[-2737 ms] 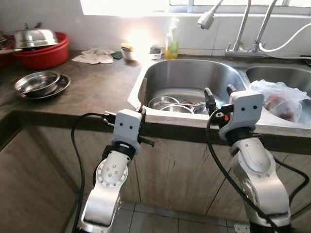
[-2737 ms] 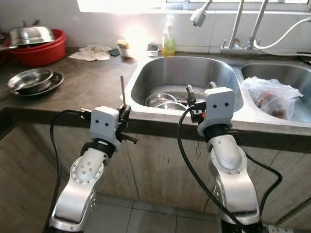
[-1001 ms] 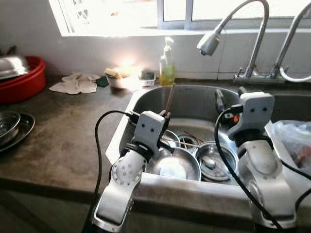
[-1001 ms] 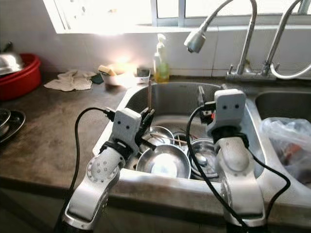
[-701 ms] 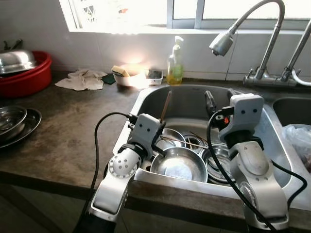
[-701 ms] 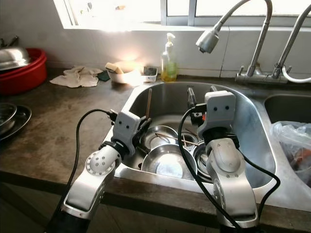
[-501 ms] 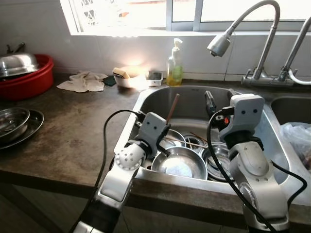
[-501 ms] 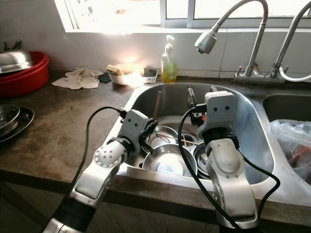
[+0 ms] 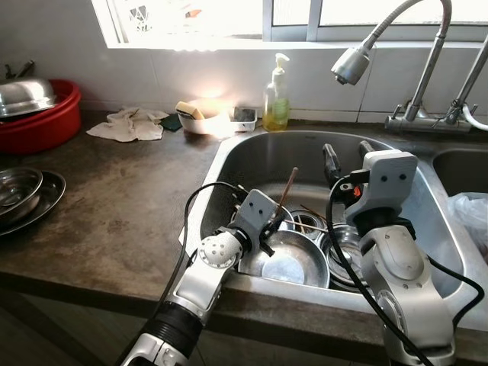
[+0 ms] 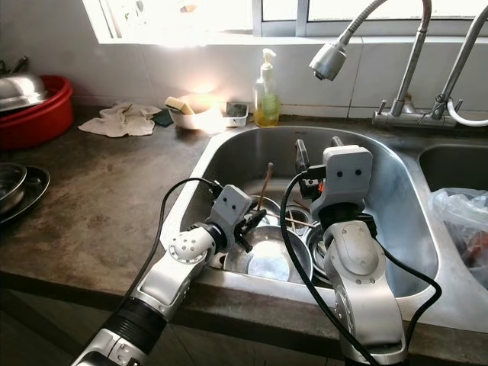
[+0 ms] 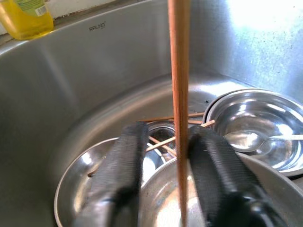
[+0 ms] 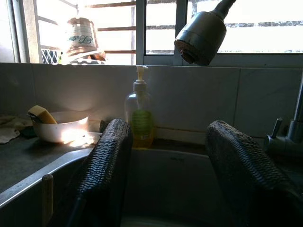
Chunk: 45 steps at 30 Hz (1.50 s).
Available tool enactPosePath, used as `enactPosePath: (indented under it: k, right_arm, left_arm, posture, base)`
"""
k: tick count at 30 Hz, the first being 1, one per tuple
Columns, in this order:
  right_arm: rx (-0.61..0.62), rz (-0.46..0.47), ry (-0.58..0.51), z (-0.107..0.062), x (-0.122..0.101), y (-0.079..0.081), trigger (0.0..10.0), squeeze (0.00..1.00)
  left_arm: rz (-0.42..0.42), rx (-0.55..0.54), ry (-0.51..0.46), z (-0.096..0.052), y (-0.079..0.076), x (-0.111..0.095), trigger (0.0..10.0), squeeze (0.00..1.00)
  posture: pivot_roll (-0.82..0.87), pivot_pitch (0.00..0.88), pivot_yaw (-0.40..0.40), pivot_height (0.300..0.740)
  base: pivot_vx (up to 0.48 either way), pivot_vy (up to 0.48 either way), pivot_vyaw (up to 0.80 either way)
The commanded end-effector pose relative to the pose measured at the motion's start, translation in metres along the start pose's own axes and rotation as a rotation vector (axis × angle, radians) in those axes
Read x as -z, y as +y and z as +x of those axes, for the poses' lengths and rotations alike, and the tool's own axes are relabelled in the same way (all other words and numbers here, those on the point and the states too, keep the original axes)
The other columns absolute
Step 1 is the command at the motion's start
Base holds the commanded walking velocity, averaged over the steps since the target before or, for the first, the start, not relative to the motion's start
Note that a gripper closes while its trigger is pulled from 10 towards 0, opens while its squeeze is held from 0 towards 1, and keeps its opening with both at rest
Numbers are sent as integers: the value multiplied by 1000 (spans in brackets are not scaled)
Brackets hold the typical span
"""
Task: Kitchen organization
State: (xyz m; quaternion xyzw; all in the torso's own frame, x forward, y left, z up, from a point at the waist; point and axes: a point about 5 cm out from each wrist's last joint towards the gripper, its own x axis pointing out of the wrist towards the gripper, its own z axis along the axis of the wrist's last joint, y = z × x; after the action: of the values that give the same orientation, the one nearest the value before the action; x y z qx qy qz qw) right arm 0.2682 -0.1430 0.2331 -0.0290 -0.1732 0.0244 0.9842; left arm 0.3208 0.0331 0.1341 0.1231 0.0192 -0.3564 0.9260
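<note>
Lowered farther into sink (image 9: 229, 156): left gripper (image 9: 268, 229), clamped on chopstick (image 9: 287, 191) above steel bowls (image 9: 293, 263). Right gripper (image 9: 343, 152) spread wide, empty, above basin. Early going; bowls, loose chopsticks (image 11: 163, 142) uncollected.

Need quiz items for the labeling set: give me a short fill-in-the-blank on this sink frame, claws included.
1. The left claw holds a single wooden ____ above the sink.
2. The soap bottle by the window holds ____ liquid.
3. The bowls lying in the sink are made of ____.
4. The right claw has its fingers ____ and holds nothing.

Missing words: chopstick; yellow; steel; open
</note>
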Motion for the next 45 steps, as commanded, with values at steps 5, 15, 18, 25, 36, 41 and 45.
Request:
enactPosePath:
  k: [5,15,18,25,36,41,45]
  right_arm:
    - [2,2,-8,0,-3,1,10000,0]
    - [4,0,-10,1,-3,1,10000,0]
    - [5,-1,-11,1,-4,0,10000,0]
    - [3,0,-8,2,-3,-1,10000,0]
    - [-5,6,6,1,0,0,10000,0]
    - [-10,8,11,0,1,1,10000,0]
    - [-12,9,15,-1,1,1,10000,0]
  left_arm:
    - [26,9,-12,-1,-3,0,10000,1000]
    - [58,-81,-55,-4,5,-7,10000,0]
    - [72,-149,-108,-8,12,-17,10000,0]
    - [71,-359,-230,-32,38,-42,10000,0]
    - [25,-424,-220,-60,33,-34,0,0]
    - [15,-439,-190,-67,27,-33,10000,0]
    - [29,-457,-197,-70,26,-36,10000,0]
  posture:
    - [20,61,21,740]
    - [14,55,14,740]
    - [14,56,11,740]
    - [19,53,-3,740]
    - [23,53,-16,740]
    - [23,51,-20,740]
    - [22,49,-21,740]
  base:
    - [0,0,0]
    - [0,0,0]
    - [0,0,0]
    - [0,0,0]
    - [0,0,0]
    - [0,0,0]
    - [0,0,0]
